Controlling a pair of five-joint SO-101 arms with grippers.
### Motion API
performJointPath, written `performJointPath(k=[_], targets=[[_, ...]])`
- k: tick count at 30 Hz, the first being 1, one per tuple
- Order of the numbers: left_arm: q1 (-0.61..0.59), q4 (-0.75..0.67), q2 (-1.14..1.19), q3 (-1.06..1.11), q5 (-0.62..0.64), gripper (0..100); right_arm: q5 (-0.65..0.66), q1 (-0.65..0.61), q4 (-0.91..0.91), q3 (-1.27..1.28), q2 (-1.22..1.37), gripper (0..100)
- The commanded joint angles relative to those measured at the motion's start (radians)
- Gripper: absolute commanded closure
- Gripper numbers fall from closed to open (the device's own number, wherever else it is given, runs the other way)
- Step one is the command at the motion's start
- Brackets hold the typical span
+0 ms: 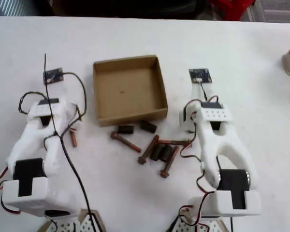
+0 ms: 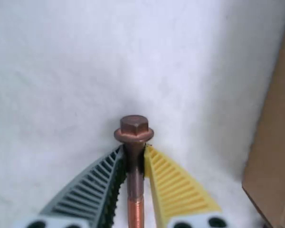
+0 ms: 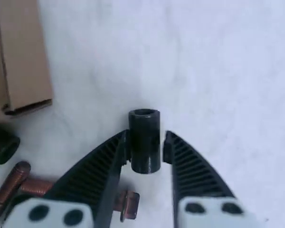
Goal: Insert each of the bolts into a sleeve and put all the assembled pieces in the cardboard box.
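Left end effector (image 2: 134, 156) is clenched on a copper bolt (image 2: 134, 130), its head just past the tips, with the cardboard box (image 2: 275, 156) close beside. Right end effector (image 3: 145, 142) has a black sleeve (image 3: 144, 137) between its open tips. Spare bolts (image 1: 126, 142) and loose sleeves (image 1: 125, 129) lie on the desk (image 1: 135, 34) by the box.

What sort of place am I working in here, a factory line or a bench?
Probably a lab or hobby workbench: small white arms with loose wires on a white table, a cardboard box, and scattered bolts and sleeves.
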Motion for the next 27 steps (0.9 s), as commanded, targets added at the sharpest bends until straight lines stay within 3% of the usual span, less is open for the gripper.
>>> performJointPath(k=[1, 3, 7, 11, 17, 20, 27], targets=[[-0.012, -0.014, -0.005, -0.049, -0.009, 98, 0.011, 0.012, -0.022, 0.02, -0.047, 73.1], [-0.012, -0.014, -0.005, -0.049, -0.009, 98, 0.011, 0.012, -0.021, 0.021, -0.047, 72.3], [-0.012, -0.014, -0.005, -0.049, -0.009, 98, 0.011, 0.01, -0.015, -0.008, -0.056, 81.2], [-0.012, -0.014, -0.005, -0.049, -0.009, 98, 0.012, 0.01, 0.154, -0.149, -0.039, 90.4], [-0.012, -0.014, -0.005, -0.049, -0.009, 98, 0.051, 0.008, 0.363, -0.318, 0.081, 83.7], [-0.012, -0.014, -0.005, -0.049, -0.009, 98, 0.129, 0.008, 0.378, -0.353, 0.16, 81.3], [-0.012, -0.014, -0.005, -0.049, -0.009, 98, 0.143, 0.005, 0.377, -0.41, 0.223, 81.4]])
